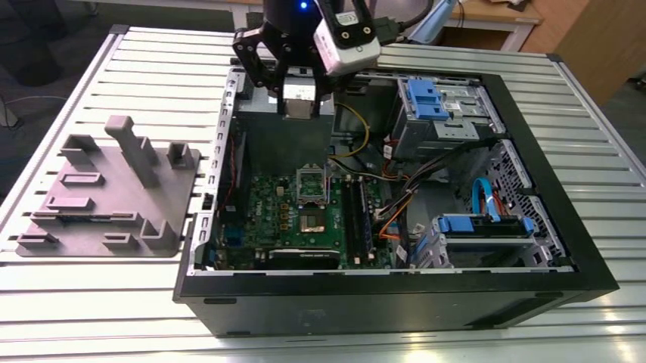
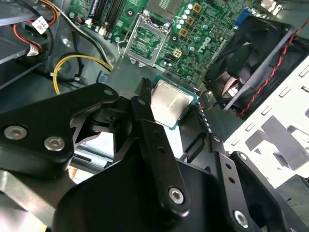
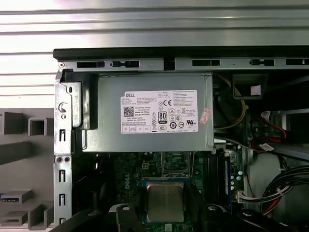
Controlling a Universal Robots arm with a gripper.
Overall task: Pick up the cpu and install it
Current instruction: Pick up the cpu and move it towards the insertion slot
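Observation:
The cpu (image 1: 299, 100) is a small square chip with a pale silver top, and my gripper (image 1: 299, 107) is shut on it above the far end of the open computer case (image 1: 565, 257). In both wrist views the cpu (image 2: 169, 103) (image 3: 165, 202) sits between the black fingers (image 2: 145, 118), held by its edges. The metal-framed socket (image 1: 310, 219) lies on the green motherboard (image 1: 268, 219) inside the case, below the chip and nearer the case's middle. The socket (image 2: 145, 38) (image 3: 176, 162) is open with nothing in it.
A grey power supply box (image 3: 154, 113) with a white label lies under the gripper. A black fan (image 2: 251, 58), blue drive bays (image 1: 434, 98) and cable bundles (image 1: 404, 204) crowd the case. A grey fixture (image 1: 111, 189) stands on the slatted table at the exterior view's left.

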